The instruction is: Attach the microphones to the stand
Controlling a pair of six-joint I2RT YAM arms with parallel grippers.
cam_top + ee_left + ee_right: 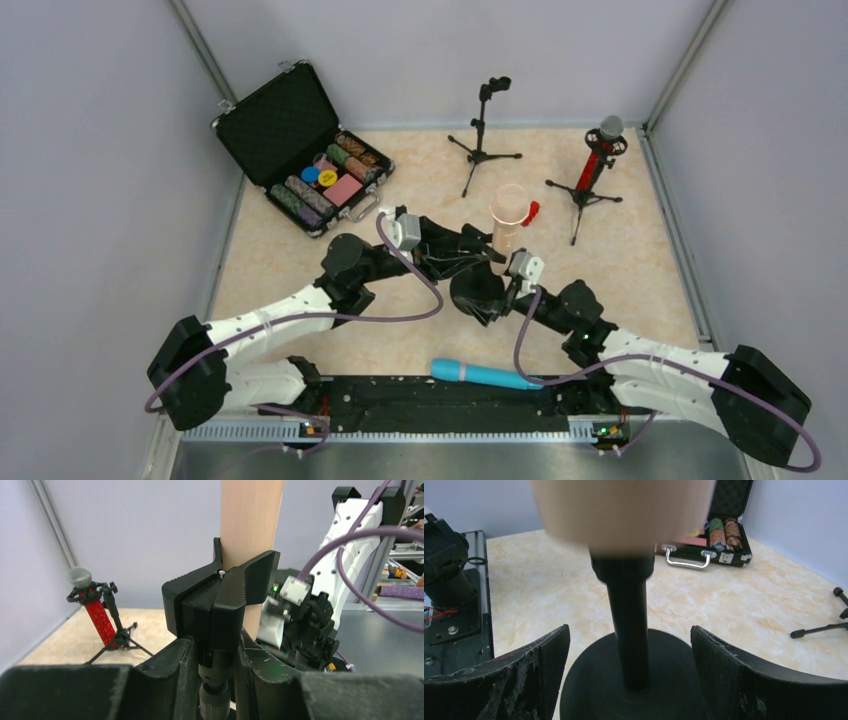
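The beige microphone [508, 213] stands upright in the black clip [220, 592] of a round-based stand [478, 290] at mid-table. My left gripper [468, 252] [216, 647] is shut on that stand's neck just under the clip. My right gripper [492, 300] [629, 630] is open, its fingers [536, 665] on either side of the stand's pole [630, 615] and round base [589, 690], not touching them. The red microphone [600, 158] [97, 615] sits in a tripod stand at back right. The cyan-blue microphone [485, 375] lies flat by the arm bases.
An empty tripod stand [483, 125] is at the back centre. An open black case of poker chips [305, 145] [719, 532] sits at back left. A tiny red block [531, 212] lies beside the beige microphone. Grey walls enclose the table.
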